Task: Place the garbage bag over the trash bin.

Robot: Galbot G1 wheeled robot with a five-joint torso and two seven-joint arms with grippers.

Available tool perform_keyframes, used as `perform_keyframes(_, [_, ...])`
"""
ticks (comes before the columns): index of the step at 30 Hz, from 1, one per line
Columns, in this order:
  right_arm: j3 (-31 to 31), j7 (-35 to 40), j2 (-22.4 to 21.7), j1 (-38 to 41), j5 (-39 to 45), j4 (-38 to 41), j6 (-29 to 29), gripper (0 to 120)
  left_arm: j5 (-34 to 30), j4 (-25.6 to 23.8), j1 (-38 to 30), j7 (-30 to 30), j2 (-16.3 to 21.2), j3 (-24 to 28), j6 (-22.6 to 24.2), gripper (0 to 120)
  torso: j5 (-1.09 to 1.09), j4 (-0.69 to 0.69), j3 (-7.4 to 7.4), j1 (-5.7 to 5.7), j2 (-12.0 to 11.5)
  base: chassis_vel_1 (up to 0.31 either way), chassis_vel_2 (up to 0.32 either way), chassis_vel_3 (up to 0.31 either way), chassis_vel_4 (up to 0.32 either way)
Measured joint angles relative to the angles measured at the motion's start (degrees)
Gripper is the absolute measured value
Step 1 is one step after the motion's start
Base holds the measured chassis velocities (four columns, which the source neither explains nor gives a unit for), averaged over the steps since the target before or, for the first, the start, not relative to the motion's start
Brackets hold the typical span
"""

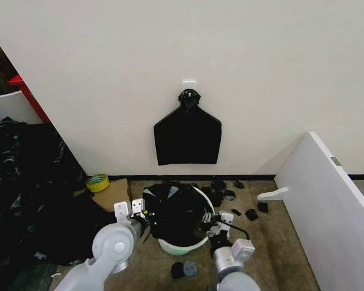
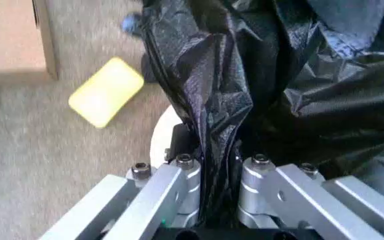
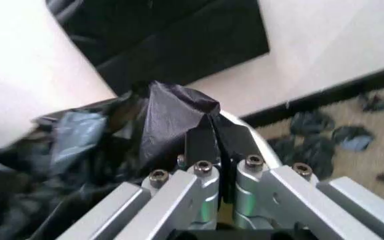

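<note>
The trash bin (image 1: 183,247) stands on the carpet by the wall, a round cream-white bucket. The black garbage bag (image 1: 173,213) lies across its mouth and hangs into it. My left gripper (image 1: 137,212) is at the bin's left rim, shut on a gathered fold of the garbage bag (image 2: 209,115); the white bin rim (image 2: 157,142) shows just beside the fingers. My right gripper (image 1: 222,222) is at the right rim, shut on the opposite edge of the garbage bag (image 3: 172,117), with the bin rim (image 3: 251,131) right behind it.
A second black bag (image 1: 188,138) hangs flat from a wall hook. A glossy black plastic heap (image 1: 24,194) fills the left. A yellow tape roll (image 1: 97,182) and cardboard (image 1: 114,195) lie left of the bin. Black scraps (image 1: 250,213) and a white panel (image 1: 327,200) are on the right.
</note>
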Motion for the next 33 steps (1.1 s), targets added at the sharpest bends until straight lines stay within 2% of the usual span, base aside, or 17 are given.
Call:
perform_keyframes(8, [5.5,-2.5,-1.1,1.9,1.5,-3.2,0.6,0,5.9,-5.4,1.7,3.8,3.5,-1.1,-0.9,5,0.00,0.00,0.00,0.00,0.0,0.000,0.000,0.000,0.000])
perform_keyframes(18, [8.5,-4.7,-2.3,1.0,2.5,-4.8,0.9,0,5.8,-10.5,2.5,4.3,5.6,-2.0,0.5,5,0.01,0.00,0.00,0.00,0.0,0.000,0.000,0.000,0.000])
perform_keyframes(21, [8.3,-5.5,-2.7,-0.3,0.6,-4.1,1.6,0,5.7,-10.9,2.5,4.3,6.0,-2.0,0.5,5,0.01,0.00,0.00,0.00,0.0,0.000,0.000,0.000,0.000])
perform_keyframes(25, [7.5,-8.9,-3.1,-1.8,-5.2,-2.3,5.4,1,6.2,-10.2,2.3,4.8,6.2,-1.8,-0.1,5,0.00,0.00,-0.01,0.00,0.0,0.000,0.000,0.000,0.000])
perform_keyframes(32, [7.7,-18.2,-6.2,-3.4,-20.8,-2.4,13.1,30,7.6,-7.4,2.2,5.5,6.5,-2.2,-0.5,5,0.02,0.01,0.00,0.00,0.0,0.000,0.000,0.000,0.000])
perform_keyframes(33, [7.7,-18.2,-6.2,-3.4,-20.8,-2.4,13.1,30,7.6,-7.4,2.2,5.5,6.5,-2.2,-0.5,5,0.02,0.01,0.00,0.00,0.0,0.000,0.000,0.000,0.000])
